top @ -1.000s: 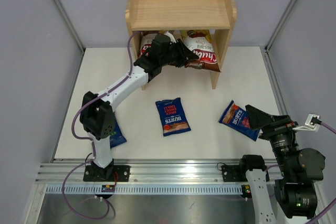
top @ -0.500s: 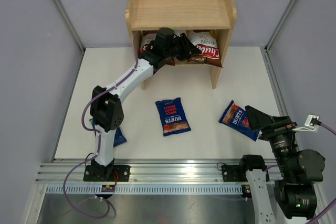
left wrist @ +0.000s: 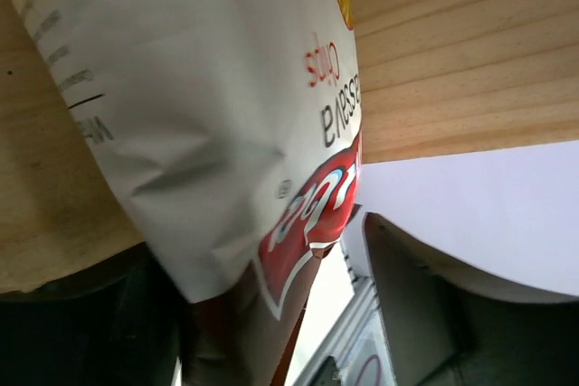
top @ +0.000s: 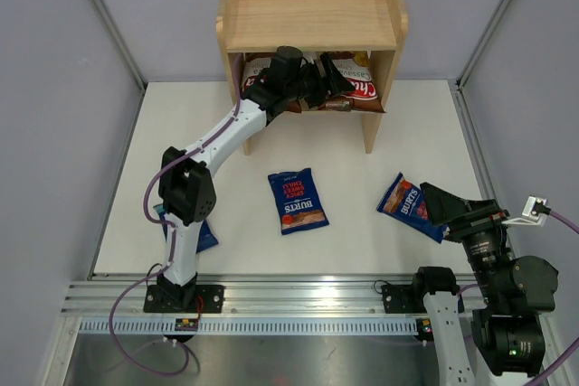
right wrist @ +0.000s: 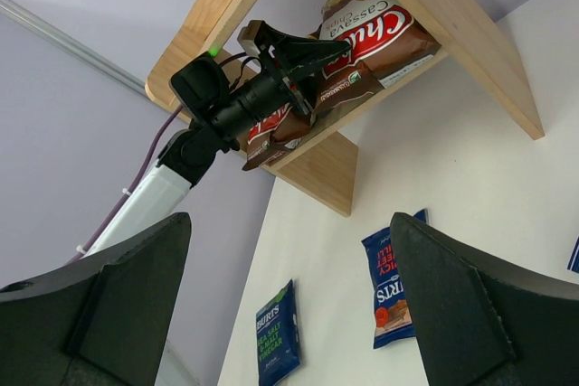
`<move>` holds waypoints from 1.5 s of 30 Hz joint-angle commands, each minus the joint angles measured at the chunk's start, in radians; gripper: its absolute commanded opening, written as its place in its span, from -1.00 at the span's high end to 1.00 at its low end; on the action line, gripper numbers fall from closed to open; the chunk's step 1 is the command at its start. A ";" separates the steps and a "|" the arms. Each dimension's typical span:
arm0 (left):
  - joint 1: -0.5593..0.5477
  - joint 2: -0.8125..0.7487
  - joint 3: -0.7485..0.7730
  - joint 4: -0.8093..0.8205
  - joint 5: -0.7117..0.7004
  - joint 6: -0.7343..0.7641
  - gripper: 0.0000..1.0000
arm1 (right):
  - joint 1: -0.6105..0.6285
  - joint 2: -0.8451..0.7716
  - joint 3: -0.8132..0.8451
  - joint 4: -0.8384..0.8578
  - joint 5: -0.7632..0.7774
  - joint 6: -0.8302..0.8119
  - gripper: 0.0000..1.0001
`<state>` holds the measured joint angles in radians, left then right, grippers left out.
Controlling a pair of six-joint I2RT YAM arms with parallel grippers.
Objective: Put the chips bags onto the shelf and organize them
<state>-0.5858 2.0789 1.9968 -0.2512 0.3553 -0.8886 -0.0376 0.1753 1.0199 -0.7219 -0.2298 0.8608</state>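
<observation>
The light wooden shelf [top: 312,15] stands at the back of the table. Two brown Chuba chips bags lie in its lower tier, one on the left [top: 256,68] and one on the right [top: 362,88]. My left gripper [top: 336,83] reaches into that tier, open around the right brown bag [left wrist: 208,115]; the bag rests against one finger, with a gap to the other finger [left wrist: 407,287]. Three blue Burts bags lie flat on the table: centre [top: 297,201], right [top: 409,203], and left [top: 201,237], half hidden behind the left arm. My right gripper [top: 441,205] hovers open and empty beside the right blue bag.
The shelf's top tier holds nothing. The shelf's side panels [right wrist: 326,169] bound the lower tier. Grey walls close in the white table [top: 425,133] on three sides, and an aluminium rail [top: 298,296] runs along the near edge.
My left gripper pushed the right brown bag deeper into the lower tier, then its jaws spread apart. The bag now lies flatter. The right arm has not moved.
</observation>
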 commanded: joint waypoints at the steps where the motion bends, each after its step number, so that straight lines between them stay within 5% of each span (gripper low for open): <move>1: 0.006 -0.049 0.008 -0.012 -0.038 0.046 -0.58 | -0.002 -0.008 0.000 0.050 -0.022 0.006 -0.99; 11: -0.019 -0.120 0.040 -0.181 -0.234 0.204 -0.84 | -0.002 -0.008 -0.015 0.073 -0.043 0.029 -0.99; 17: -0.039 -0.134 0.051 -0.195 -0.302 0.272 -0.61 | -0.002 -0.011 -0.027 0.087 -0.052 0.032 -0.99; 29: -0.048 -0.057 0.126 -0.115 -0.149 0.408 -0.47 | -0.002 -0.025 -0.038 0.087 -0.062 0.029 -0.99; 45: -0.062 -0.008 0.169 -0.042 -0.032 0.490 -0.60 | -0.002 -0.040 -0.053 0.088 -0.069 0.040 -0.99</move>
<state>-0.6235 2.0922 2.0930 -0.4541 0.2600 -0.4858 -0.0376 0.1440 0.9680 -0.6727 -0.2794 0.8936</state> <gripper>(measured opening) 0.791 0.993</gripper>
